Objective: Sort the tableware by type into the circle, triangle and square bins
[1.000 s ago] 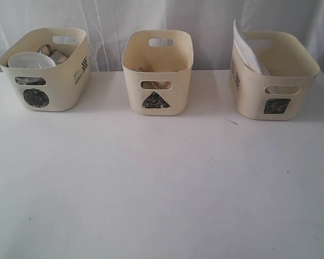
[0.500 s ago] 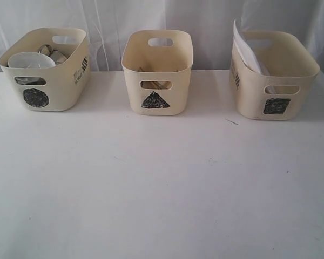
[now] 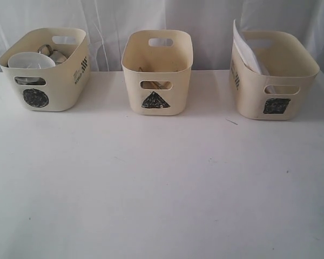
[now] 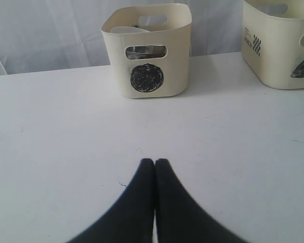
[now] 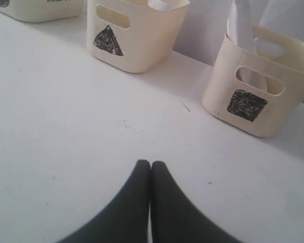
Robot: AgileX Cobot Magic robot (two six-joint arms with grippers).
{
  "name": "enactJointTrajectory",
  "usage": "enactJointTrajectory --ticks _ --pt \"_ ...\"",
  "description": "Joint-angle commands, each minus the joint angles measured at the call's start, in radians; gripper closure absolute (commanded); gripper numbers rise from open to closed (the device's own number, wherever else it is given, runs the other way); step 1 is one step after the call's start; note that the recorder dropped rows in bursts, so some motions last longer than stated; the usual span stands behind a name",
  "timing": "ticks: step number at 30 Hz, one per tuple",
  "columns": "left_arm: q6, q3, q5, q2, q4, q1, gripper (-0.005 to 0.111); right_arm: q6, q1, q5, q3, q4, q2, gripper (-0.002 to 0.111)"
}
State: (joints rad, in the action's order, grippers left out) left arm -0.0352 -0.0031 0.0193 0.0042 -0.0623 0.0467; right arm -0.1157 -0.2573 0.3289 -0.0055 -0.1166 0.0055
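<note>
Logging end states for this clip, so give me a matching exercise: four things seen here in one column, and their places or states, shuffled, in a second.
Column one:
1. white bowl
2. white plate
3. triangle bin
4. left gripper

Column two:
a. shut, holding nothing
b. in the circle bin
c. middle of the row
d. on edge in the square bin

Pairs: 1-b, 2-d, 3-c, 4-a

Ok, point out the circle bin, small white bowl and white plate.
circle bin [image 3: 36, 97], exterior view, its black circle mark.
small white bowl [image 3: 31, 60], exterior view, its visible white surface.
white plate [image 3: 244, 49], exterior view, its raised upper part.
</note>
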Motion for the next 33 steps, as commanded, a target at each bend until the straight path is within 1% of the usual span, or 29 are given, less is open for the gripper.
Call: enactJointTrajectory --ticks 1,3,7,14,33 --pt "0.003 0.003 0.0 -0.004 -0.012 0.006 0.107 -0.132 -0.002 -0.013 0.005 0.065 -0.005 0.108" --pt "0.003 0.003 0.0 -0.004 -0.012 0.006 0.107 -0.099 -0.002 -0.015 0.005 0.065 -0.005 0.108" --pt "0.003 0.003 0.0 -0.004 -0.012 0.006 0.107 0.051 -0.002 -0.017 0.005 0.012 -0.005 0.108" --pt "0.003 0.003 0.0 -0.004 -0.012 0.006 0.107 0.057 -0.002 0.017 0.005 0.01 -0.005 0.108" --pt "0.003 0.003 0.0 -0.004 -0.012 0.006 0.107 0.059 -0.002 0.017 0.005 0.01 -0.005 0.108"
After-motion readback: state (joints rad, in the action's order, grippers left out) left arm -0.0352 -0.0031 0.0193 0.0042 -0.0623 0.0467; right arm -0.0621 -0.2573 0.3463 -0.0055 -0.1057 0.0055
